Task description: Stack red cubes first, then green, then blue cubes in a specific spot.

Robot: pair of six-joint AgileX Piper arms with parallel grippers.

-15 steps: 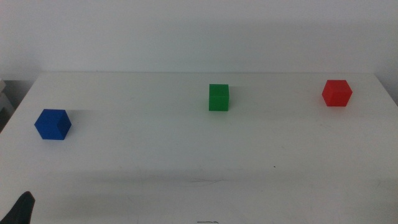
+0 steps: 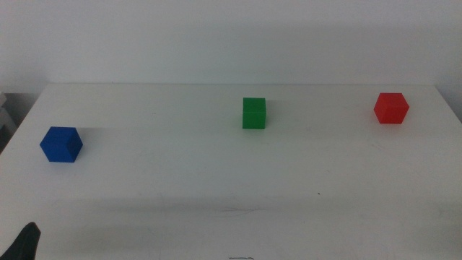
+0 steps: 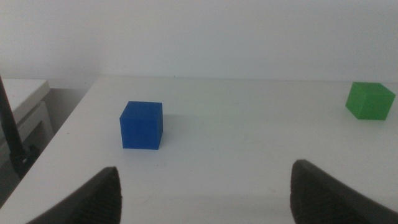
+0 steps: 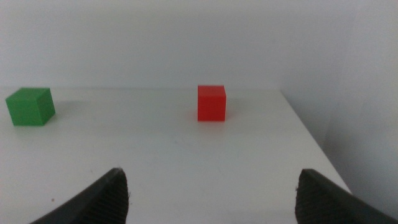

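While nothing is stacked yet, all three cubes are sitting apart on the white desk (image 2: 216,180) in a loose row: the blue cube (image 2: 60,144) toward the left edge, the green cube (image 2: 254,113) near the middle, the red cube (image 2: 391,107) far to the right. No spot is marked anywhere on the surface, so the stacking place cannot be told from these views.

Red is going first, so the step in hand looks like the reach for that cube — a job for the right arm, whose wrist camera is facing it squarely. To do it well, the gripper should be coming in level, centred on the cube so both jaws are meeting opposite flat faces rather than corners, and closing low enough that the cube is not tipping as it lifts. The desk edge is lying just beyond the cube on that side, so a nudge outward is worth avoiding.

The right gripper (image 4: 211,205) is standing wide open — holding nothing, touching nothing, with the red cube well ahead of it. The left gripper (image 3: 205,199) is also gaping wide and empty, waiting at the near left corner with the blue cube ahead of it.
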